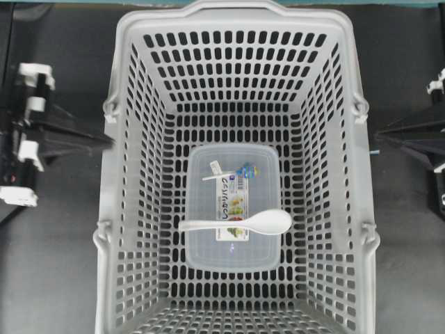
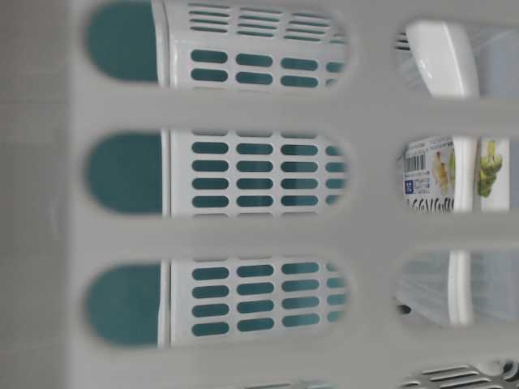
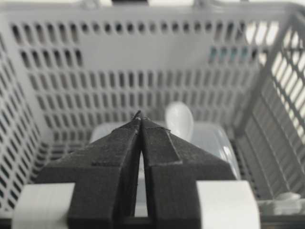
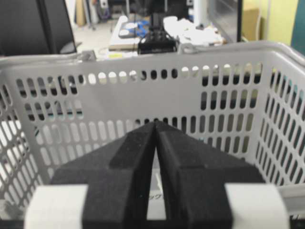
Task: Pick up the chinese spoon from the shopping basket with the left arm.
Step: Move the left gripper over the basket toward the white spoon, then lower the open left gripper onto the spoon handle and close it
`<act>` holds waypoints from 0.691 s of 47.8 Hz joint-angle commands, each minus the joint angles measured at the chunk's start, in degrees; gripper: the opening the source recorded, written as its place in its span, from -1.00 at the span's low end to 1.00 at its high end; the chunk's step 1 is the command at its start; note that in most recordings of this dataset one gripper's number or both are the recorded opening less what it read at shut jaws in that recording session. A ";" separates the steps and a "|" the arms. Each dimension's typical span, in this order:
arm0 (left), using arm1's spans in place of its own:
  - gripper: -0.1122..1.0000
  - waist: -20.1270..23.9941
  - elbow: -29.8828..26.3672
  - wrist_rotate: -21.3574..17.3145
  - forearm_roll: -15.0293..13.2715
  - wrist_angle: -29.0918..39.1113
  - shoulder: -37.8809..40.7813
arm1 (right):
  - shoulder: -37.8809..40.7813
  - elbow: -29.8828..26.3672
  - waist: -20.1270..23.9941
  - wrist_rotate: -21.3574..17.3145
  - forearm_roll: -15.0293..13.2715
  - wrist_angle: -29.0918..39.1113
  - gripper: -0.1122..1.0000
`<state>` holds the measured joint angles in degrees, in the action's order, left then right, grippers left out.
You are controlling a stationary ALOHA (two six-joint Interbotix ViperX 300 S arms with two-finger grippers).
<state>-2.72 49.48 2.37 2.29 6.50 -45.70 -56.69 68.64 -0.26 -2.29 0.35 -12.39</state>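
The white chinese spoon (image 1: 240,224) lies across the lid of a clear box (image 1: 208,254) on the floor of the light-grey shopping basket (image 1: 106,181), with its bowl toward the right. My left gripper (image 1: 110,141) is shut and empty, outside the basket's left wall at rim height. In the left wrist view the spoon's bowl (image 3: 179,121) shows past the shut fingertips (image 3: 139,116). My right gripper (image 1: 379,136) is shut and empty outside the right wall. In the right wrist view its tips (image 4: 155,124) face the basket wall (image 4: 143,95).
A small white-handled utensil with a blue end (image 1: 224,172) lies on the box lid behind the spoon. The basket's tall slotted walls (image 3: 143,62) enclose the box on all sides. The table-level view looks through the basket wall (image 2: 243,235) at the spoon (image 2: 444,61).
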 commanded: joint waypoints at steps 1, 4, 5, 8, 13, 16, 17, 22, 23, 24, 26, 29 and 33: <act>-0.80 -1.05 -5.98 0.35 0.26 4.04 4.13 | 0.26 -1.05 -0.18 -0.09 0.18 -0.26 -0.80; -0.80 -1.41 -8.79 0.09 0.18 6.33 6.94 | 0.26 -1.05 -0.09 -0.18 0.18 -0.09 -0.80; -0.80 -1.49 -9.84 -0.09 0.18 7.03 7.91 | 0.26 -1.05 0.00 -0.18 0.18 0.00 -0.80; -0.80 -1.93 -12.66 -0.26 0.18 8.70 10.72 | 0.26 -1.05 0.00 -0.18 0.26 0.35 -0.79; -0.80 -2.81 -17.67 0.53 0.18 10.63 16.08 | 0.26 -1.05 0.00 -0.09 0.18 0.70 -0.71; -0.80 -3.52 -20.13 0.70 0.18 11.25 19.16 | 0.18 -1.05 -0.09 -0.09 0.18 0.70 -0.57; -0.80 -3.78 -20.92 0.62 0.18 11.43 20.21 | 0.18 -1.05 0.00 -0.09 0.18 0.70 -0.51; -0.80 -4.39 -25.14 0.53 0.18 13.89 25.58 | 0.18 -1.05 0.00 -0.09 0.18 0.79 -0.15; -0.80 -4.39 -25.93 0.53 0.26 14.77 26.72 | 0.18 -1.05 0.00 -0.09 0.18 0.70 -0.07; -0.79 -4.48 -26.63 0.62 0.18 15.73 27.60 | 0.09 -1.05 -0.09 -0.09 0.18 0.70 -0.01; -0.79 -4.39 -28.21 0.70 0.26 18.02 29.36 | 0.18 -1.05 0.00 -0.09 0.18 0.79 0.17; -0.76 -4.22 -30.85 0.79 0.26 22.24 32.43 | 0.09 -1.05 0.00 -0.09 0.18 0.79 0.33; -0.51 -4.57 -33.75 0.88 0.18 25.93 35.77 | 0.09 -1.05 -0.09 -0.09 0.18 0.79 0.42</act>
<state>-7.03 19.86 3.16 2.29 28.92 -12.30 -56.87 68.55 -0.26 -2.37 0.44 -11.34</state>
